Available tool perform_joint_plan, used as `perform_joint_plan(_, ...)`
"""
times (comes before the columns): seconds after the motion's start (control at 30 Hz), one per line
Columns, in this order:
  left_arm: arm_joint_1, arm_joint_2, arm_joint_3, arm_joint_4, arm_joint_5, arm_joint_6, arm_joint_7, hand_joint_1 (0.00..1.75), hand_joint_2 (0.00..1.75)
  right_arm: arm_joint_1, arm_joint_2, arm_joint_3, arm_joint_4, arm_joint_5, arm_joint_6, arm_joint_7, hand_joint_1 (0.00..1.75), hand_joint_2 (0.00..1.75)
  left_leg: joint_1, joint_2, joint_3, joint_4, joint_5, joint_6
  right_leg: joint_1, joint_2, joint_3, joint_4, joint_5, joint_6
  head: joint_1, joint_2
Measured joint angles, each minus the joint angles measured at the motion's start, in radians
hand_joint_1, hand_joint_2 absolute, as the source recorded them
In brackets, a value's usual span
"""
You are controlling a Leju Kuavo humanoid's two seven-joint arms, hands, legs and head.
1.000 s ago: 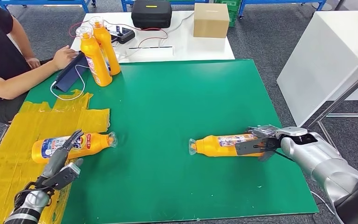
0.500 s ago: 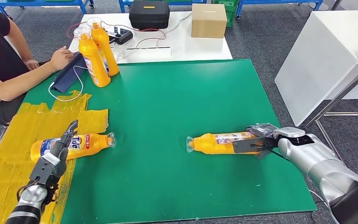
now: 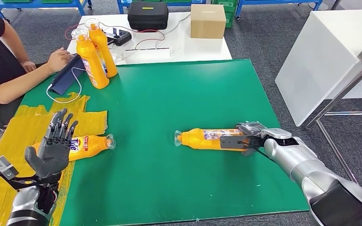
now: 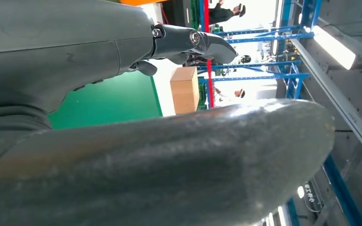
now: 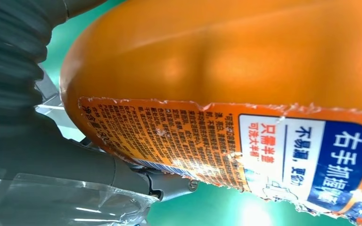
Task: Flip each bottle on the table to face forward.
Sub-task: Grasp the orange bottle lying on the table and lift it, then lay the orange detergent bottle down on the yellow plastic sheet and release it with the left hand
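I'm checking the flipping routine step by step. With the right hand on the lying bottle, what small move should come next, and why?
Probably lift the right bottle off the table and carry it left. The right hand already grips its base end while it lies on the green table, and the small-print back label shows in the right wrist view, so the front seems not yet forward. The left hand hovers open.

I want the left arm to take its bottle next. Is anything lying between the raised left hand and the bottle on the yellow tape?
Nothing visible does. The left hand is raised, fingers spread, just in front of the bottle lying on its side on the yellow tape; no other object lies between them.
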Motion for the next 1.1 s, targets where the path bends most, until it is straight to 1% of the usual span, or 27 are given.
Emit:
perform_joint_plan(0.07,0.004,-0.004,0.004,-0.006,0.028,-0.025,0.010,0.00,0.00,0.000,0.007,-0.007,0.005,-0.005,-0.006,-0.005,1.75,1.75,0.000,0.000,-0.001,0.000,0.000,0.000,0.000,0.000,0.000,0.000,0.000,0.000,0.000,0.000)
perform_joint_plan(0.2,0.028,-0.015,0.006,-0.033,0.208,-0.167,0.074,0.00,0.00,0.009,0.040,-0.048,0.011,-0.051,-0.049,-0.038,1.75,1.75,0.000,0.000,-0.003,0.000,0.000,0.000,0.000,0.001,-0.002,0.000,0.000,0.000,0.000,0.000)
perform_joint_plan(0.27,0.051,-0.026,0.002,-0.057,0.298,-0.213,0.114,0.00,0.87,0.019,0.068,-0.079,0.012,-0.080,-0.073,-0.055,1.75,1.75,0.000,0.000,-0.005,0.000,0.000,0.000,0.000,0.001,-0.004,0.000,0.000,0.000,0.000,0.000)
perform_joint_plan(0.33,0.077,-0.037,-0.008,-0.079,0.362,-0.231,0.151,0.00,1.75,0.029,0.100,-0.114,0.010,-0.103,-0.094,-0.067,1.75,1.75,0.000,-0.001,-0.007,0.000,0.000,0.000,0.000,0.000,-0.006,0.000,0.000,0.000,0.000,0.000)
perform_joint_plan(0.43,0.109,-0.050,-0.033,-0.096,0.415,-0.238,0.181,0.00,1.75,0.036,0.151,-0.163,0.002,-0.126,-0.112,-0.077,1.75,1.75,0.000,-0.002,-0.010,0.000,0.001,0.000,0.000,-0.001,-0.009,0.001,0.000,0.000,0.000,0.000)
perform_joint_plan(0.6,0.139,-0.059,-0.054,-0.100,0.450,-0.213,0.192,0.00,1.75,0.053,0.223,-0.228,-0.029,-0.173,-0.133,-0.110,1.75,1.75,0.001,-0.002,-0.014,0.000,0.001,-0.001,0.000,-0.001,-0.013,0.001,0.000,0.000,0.000,0.000)
perform_joint_plan(0.73,0.163,-0.059,-0.055,-0.100,0.456,-0.190,0.199,0.00,1.75,0.096,0.279,-0.296,-0.096,-0.227,-0.153,-0.143,1.75,1.75,0.001,-0.002,-0.017,0.000,0.001,-0.001,0.000,-0.001,-0.016,0.001,0.000,0.000,0.000,0.000)
perform_joint_plan(0.87,0.171,-0.061,-0.056,-0.099,0.456,-0.183,0.201,0.00,1.75,0.131,0.336,-0.340,-0.172,-0.249,-0.156,-0.149,1.75,1.75,0.001,-0.003,-0.019,0.000,0.001,-0.001,0.000,-0.001,-0.018,0.001,0.000,0.000,0.000,0.000)
perform_joint_plan(0.97,0.173,-0.062,-0.056,-0.099,0.456,-0.182,0.201,0.00,1.75,0.141,0.364,-0.356,-0.209,-0.252,-0.155,-0.149,1.75,1.75,0.001,-0.003,-0.019,0.000,0.001,-0.001,0.000,-0.002,-0.018,0.001,0.000,0.000,0.000,0.000)
perform_joint_plan(1.1,0.176,-0.064,-0.056,-0.099,0.456,-0.179,0.202,0.00,1.75,0.150,0.379,-0.368,-0.236,-0.254,-0.151,-0.150,1.75,1.75,0.001,-0.003,-0.019,0.000,0.001,-0.001,0.000,-0.002,-0.018,0.001,0.000,0.000,0.000,0.000)
